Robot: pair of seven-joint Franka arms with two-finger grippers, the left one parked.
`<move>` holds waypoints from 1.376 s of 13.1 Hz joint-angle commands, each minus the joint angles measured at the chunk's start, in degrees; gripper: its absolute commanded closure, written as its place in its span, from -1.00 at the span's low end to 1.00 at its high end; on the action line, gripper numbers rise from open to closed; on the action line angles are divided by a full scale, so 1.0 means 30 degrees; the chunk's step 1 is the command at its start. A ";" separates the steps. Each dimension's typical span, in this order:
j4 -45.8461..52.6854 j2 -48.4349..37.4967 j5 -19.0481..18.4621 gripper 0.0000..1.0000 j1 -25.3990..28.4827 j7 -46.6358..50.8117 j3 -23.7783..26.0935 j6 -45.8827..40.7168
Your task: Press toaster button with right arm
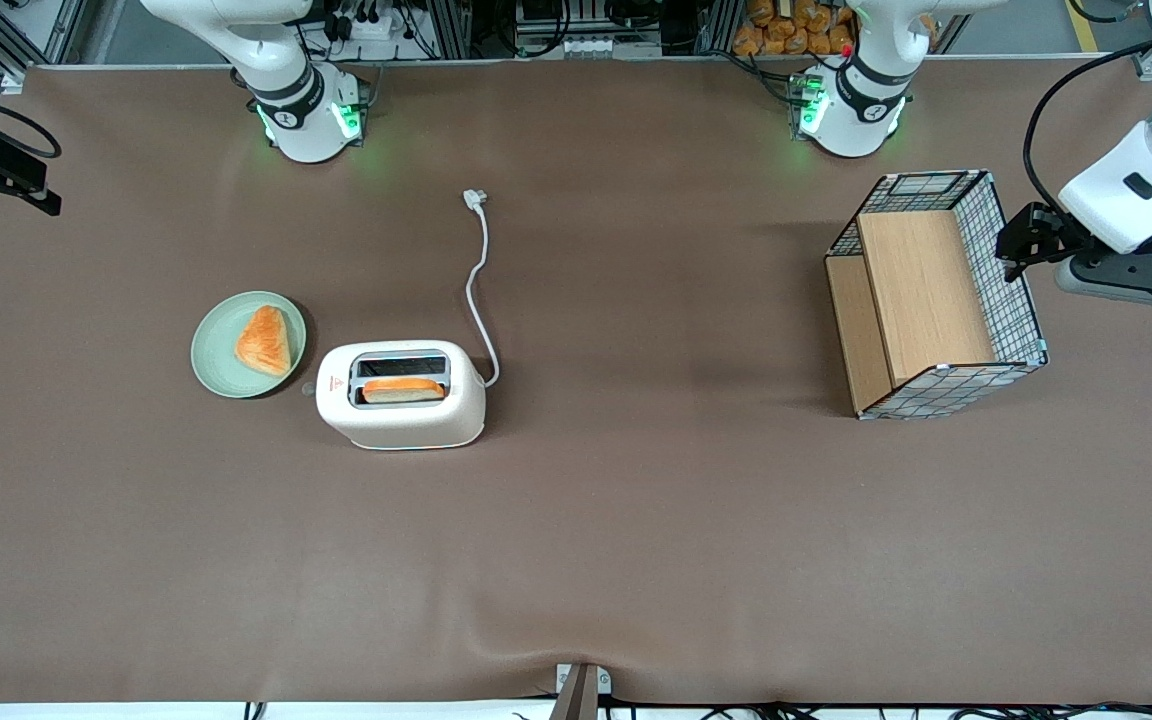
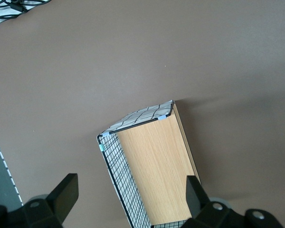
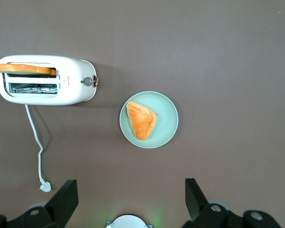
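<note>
Gripper [image 3: 130, 186] held high above table at working arm's end, fingers [image 3: 66, 197] spread wide, gripping nothing; green plate [image 1: 211, 352] with triangular pastry [image 1: 264, 340] just beside toaster [image 1: 401, 410]; grey button [image 3: 88, 81] on toaster's short end facing plate, untouched; toast slice [image 1: 403, 389] in slot nearer front camera; wire basket [image 1: 1011, 280] toward parked arm's end.

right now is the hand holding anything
Nothing. The hand is open and empty, high above the plate, apart from the toaster and its button.
</note>
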 commanded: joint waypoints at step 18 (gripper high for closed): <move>-0.0930 0.2823 0.3794 1.00 -0.0013 0.0114 0.0090 0.1928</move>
